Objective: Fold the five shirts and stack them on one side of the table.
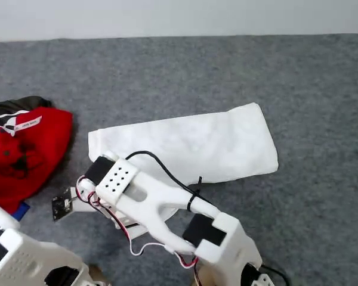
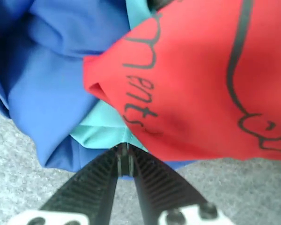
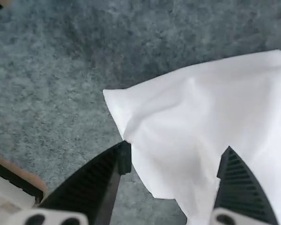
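A white shirt (image 1: pixel 185 146) lies folded into a long band across the middle of the grey table. My right gripper (image 3: pixel 175 161) is open and straddles the corner of the white shirt (image 3: pixel 215 136) at its left end, one finger on the carpet and the other over the cloth. A pile at the table's left holds a red shirt (image 1: pixel 27 155) on top, a dark shirt (image 1: pixel 15 107) behind it and a blue edge (image 1: pixel 21 210). My left gripper (image 2: pixel 125 157) is shut, its tips against the teal shirt (image 2: pixel 100 129) and blue shirt (image 2: pixel 51 84), below the red shirt (image 2: pixel 201 79).
The right arm (image 1: pixel 161 205) stretches from the front edge to the white shirt's left end. Part of the left arm (image 1: pixel 18 256) sits at the front left corner. Bare grey felt (image 1: pixel 298 71) spreads behind and right of the white shirt.
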Controlling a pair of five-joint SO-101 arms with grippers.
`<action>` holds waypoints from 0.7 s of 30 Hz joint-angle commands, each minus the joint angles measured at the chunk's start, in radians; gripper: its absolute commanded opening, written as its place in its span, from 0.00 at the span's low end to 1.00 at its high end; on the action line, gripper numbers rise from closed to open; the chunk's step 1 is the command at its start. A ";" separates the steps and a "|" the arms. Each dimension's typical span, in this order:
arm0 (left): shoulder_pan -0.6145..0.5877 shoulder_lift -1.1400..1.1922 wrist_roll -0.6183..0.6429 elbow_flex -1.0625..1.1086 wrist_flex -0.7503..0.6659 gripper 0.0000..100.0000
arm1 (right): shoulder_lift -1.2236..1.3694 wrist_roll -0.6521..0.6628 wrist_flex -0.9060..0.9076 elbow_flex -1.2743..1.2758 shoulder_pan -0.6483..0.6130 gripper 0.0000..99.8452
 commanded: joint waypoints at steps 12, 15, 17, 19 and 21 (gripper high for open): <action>0.002 -0.052 -0.003 -0.002 -0.029 0.00 | 0.007 0.006 -0.007 -0.057 0.090 0.06; 0.002 -0.052 -0.003 -0.002 -0.034 0.00 | 0.012 0.009 -0.007 -0.109 0.124 0.05; 0.003 -0.052 -0.003 -0.002 -0.034 0.00 | 0.015 0.009 -0.007 -0.133 0.139 0.05; 0.003 -0.052 -0.005 -0.002 -0.034 0.00 | 0.015 0.011 -0.007 -0.147 0.147 0.05; 0.003 -0.052 -0.008 -0.002 -0.034 0.00 | 0.015 0.011 -0.007 -0.158 0.151 0.05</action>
